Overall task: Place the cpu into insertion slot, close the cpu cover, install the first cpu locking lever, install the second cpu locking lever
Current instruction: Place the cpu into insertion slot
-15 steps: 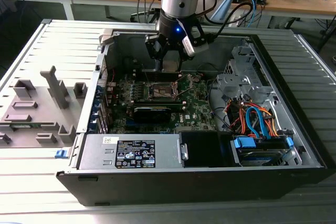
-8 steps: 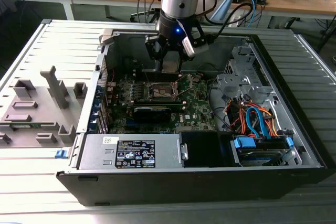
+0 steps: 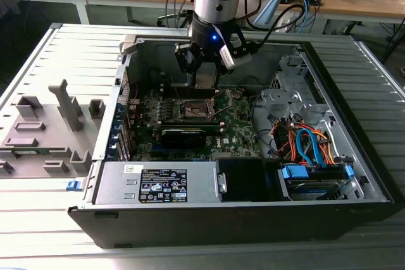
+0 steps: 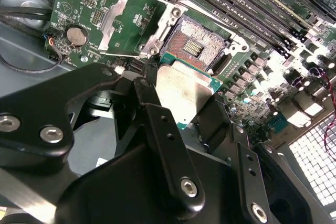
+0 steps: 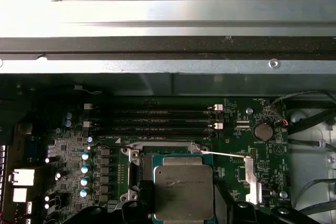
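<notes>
One cpu (image 4: 184,93), one insertion slot (image 4: 197,45) — one cpu cover (image 4: 110,24) (one board (image 4: 79,3)).

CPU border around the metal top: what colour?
Green, framing the silvery top of the cpu; clearest in the second wrist view.

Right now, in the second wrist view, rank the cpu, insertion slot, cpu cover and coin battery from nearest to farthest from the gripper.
1. cpu, clamped in the gripper.
2. insertion slot, just beyond the cpu.
3. cpu cover, standing open beside the slot.
4. coin battery, beyond the cover.
</notes>
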